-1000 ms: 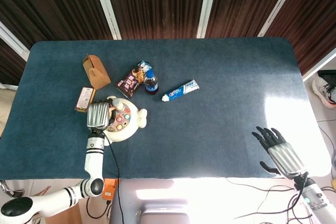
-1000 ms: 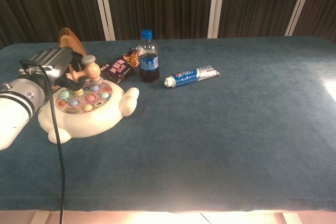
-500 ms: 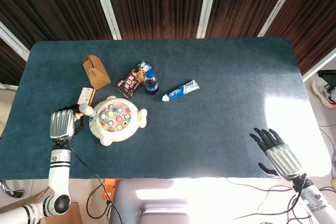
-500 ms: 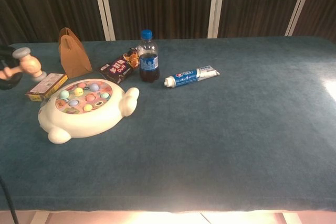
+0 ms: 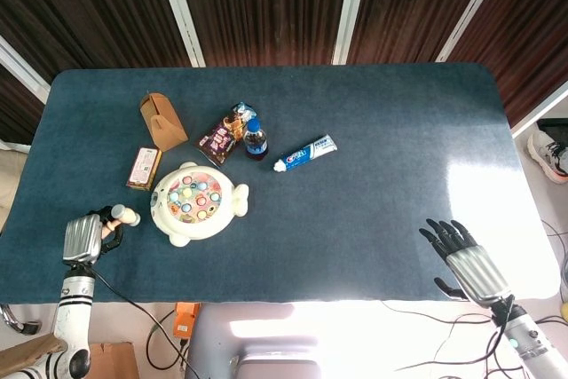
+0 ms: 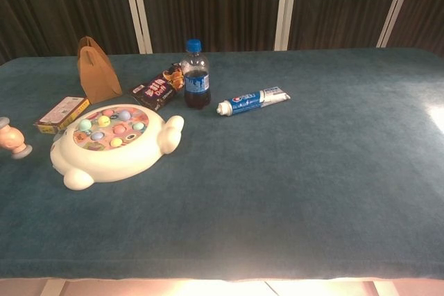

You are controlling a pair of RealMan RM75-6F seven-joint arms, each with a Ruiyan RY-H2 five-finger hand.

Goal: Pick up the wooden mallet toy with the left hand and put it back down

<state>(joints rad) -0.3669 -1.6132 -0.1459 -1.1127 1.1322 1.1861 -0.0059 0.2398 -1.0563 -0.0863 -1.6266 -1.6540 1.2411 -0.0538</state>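
A table covered in dark teal cloth carries everything here. Toward its left side sits a cream-coloured whack-a-mole toy with coloured pegs on top. Just behind that toy lies a flat yellow-and-brown box, and further back stands a small brown paper bag. Beside the bag, nearer the middle, a dark snack packet lies flat, with a blue-capped bottle of dark drink standing upright right next to it. A white-and-blue toothpaste tube lies on its side just beyond the bottle, cap end toward the bottle. Bright glare washes the cloth at the far right.
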